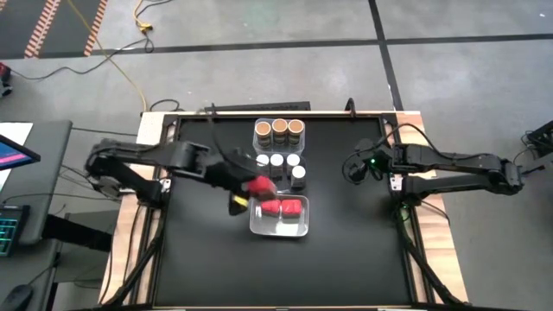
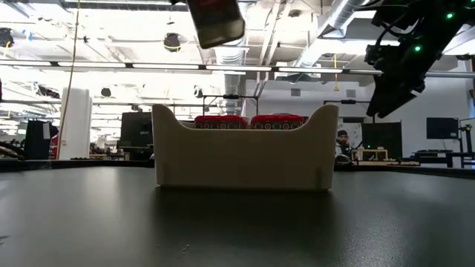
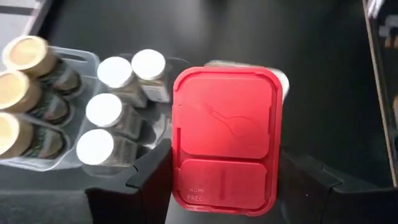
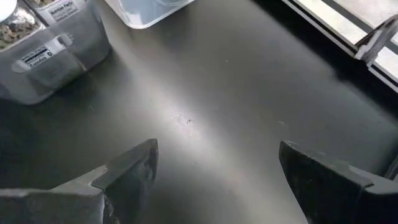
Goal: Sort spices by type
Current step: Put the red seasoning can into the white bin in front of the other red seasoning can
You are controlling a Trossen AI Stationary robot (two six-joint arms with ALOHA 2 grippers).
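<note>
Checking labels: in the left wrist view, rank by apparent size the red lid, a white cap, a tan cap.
1. Red lid, nearest camera.
2. Tan cap and white cap: similar, unranked.

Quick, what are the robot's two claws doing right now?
Left gripper: shut on a red-topped spice jar, held above the bins.
Right gripper: open, holding nothing.

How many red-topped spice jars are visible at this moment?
3, maybe more hidden: one held by the left gripper, the held jar, and two red-topped jars lying in the near bin.
</note>
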